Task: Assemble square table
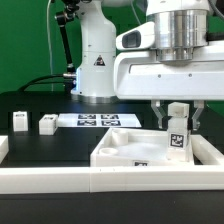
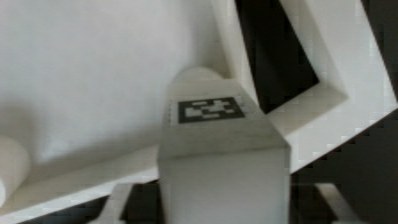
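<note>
Slippage threatens the leg peg (image 1: 177,133), upright at the square top (image 1: 125,150) corner toward the exterior view's right: the gripper (image 1: 178,121) fingers (image 1: 160,118) flank it, firm contact cannot be confirmed, and premature lifting could topple it.

Bright, even overhead light; wrist view soft and blurred up close.

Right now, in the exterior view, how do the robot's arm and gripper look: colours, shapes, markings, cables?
The arm is glossy white with rounded shells; its base carries a dark triangular mark. A ribbed grey metal cylinder sits above the wide white boxy gripper, which ends in two light grey metal fingers. Black cables hang beside the base.
</note>
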Motion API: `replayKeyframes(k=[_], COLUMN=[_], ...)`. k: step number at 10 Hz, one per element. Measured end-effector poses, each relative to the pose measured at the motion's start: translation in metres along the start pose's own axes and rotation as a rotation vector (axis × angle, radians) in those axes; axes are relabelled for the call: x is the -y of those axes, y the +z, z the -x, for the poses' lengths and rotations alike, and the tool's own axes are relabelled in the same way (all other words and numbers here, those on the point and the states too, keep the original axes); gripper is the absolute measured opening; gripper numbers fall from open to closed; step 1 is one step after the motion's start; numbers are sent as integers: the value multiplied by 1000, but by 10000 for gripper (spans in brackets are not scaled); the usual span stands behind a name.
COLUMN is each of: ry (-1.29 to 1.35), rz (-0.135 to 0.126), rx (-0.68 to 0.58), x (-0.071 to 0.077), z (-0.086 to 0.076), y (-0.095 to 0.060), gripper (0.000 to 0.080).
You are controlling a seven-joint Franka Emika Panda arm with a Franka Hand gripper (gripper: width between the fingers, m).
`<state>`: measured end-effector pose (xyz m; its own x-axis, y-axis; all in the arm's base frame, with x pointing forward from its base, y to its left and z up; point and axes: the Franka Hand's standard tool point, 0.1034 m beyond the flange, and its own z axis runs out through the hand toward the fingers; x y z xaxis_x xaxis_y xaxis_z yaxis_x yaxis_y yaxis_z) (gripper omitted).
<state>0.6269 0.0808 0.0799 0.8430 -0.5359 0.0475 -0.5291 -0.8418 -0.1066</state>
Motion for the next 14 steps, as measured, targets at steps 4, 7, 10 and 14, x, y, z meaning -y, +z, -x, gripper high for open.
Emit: replayKeyframes(k=[4,7,10,14], ry=[222,239,212,81], rz=[12,20,17,6], rx=[-23,-29,-28,-19], x=[-13,-17,-14,-14], z=[-5,-8,-7,-2], y=[-1,-2,-5,-18], gripper=[294,298,568,645])
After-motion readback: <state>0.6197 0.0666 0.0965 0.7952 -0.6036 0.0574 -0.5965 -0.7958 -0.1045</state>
